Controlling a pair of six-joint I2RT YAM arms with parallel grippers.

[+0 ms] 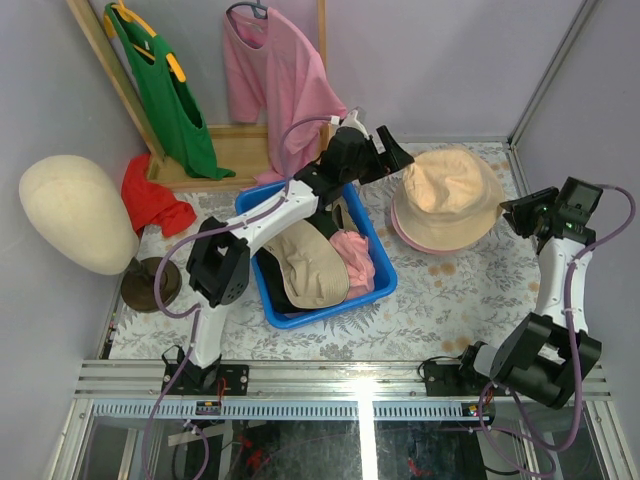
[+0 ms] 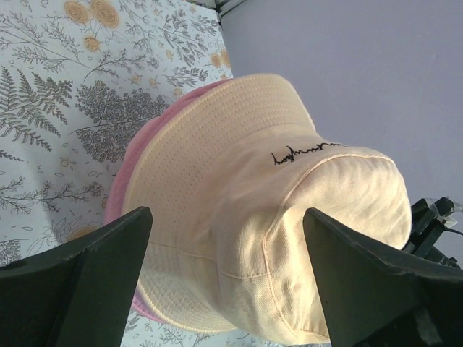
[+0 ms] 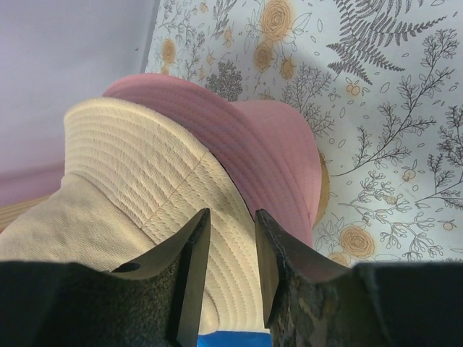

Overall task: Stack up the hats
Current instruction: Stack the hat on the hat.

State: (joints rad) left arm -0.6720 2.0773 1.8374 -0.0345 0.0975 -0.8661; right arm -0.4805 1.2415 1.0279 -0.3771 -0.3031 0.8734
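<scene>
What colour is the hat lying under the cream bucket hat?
Pink; the lower hat shows best in the right wrist view.

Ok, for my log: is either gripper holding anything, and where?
Nothing looks held: left gripper open wide beside the cream hat, right gripper slightly open at its brim.

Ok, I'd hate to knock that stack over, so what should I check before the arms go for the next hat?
1. The cream bucket hat sits on the pink bucket hat: ok.
2. The left claw is open, holding nothing: ok.
3. The right claw is narrowly parted, nothing pinched: ok.
4. All hats stacked: not ok; the tan cap and pink cap lie in the blue bin.
5. What lies under the tan cap: cannot tell.
</scene>
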